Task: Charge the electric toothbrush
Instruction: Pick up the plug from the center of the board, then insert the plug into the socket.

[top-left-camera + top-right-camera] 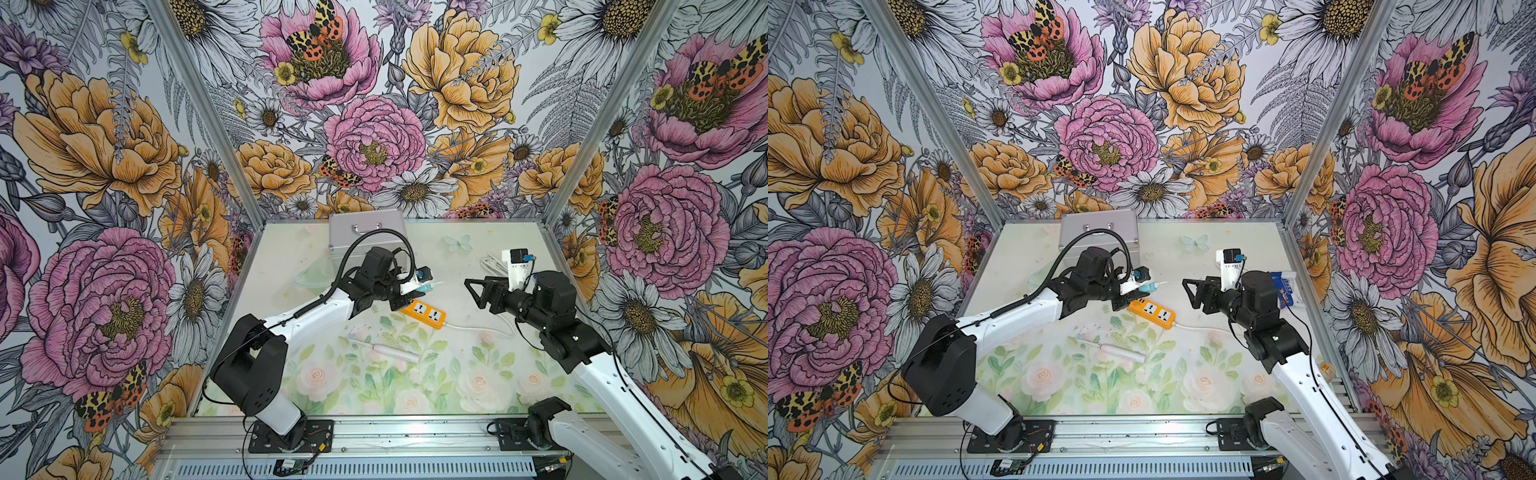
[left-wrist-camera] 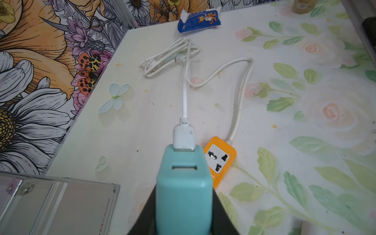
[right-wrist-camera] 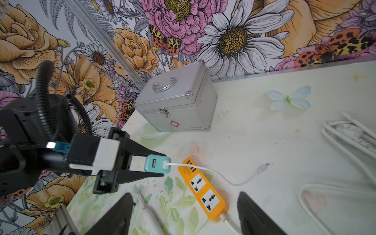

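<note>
The electric toothbrush (image 1: 390, 351) (image 1: 1121, 351) lies flat on the floral mat, a slim white wand with nothing touching it; its neck (image 3: 149, 215) shows in the right wrist view. My left gripper (image 3: 162, 165) (image 2: 184, 203) is shut on a teal cube adapter (image 2: 184, 193) (image 1: 424, 286), held just above the far end of the orange power strip (image 1: 422, 313) (image 3: 203, 193). A thin white cable (image 2: 185, 91) is plugged into the adapter and trails off over the table. My right gripper (image 1: 473, 293) (image 3: 186, 195) hangs open and empty to the right of the strip.
A silver case (image 1: 365, 228) (image 3: 175, 101) stands at the back, behind my left arm. A coiled white cord (image 2: 168, 57) and a blue snack packet (image 2: 199, 20) lie at the back right. The strip's thick cord (image 1: 478, 330) runs right, under my right arm.
</note>
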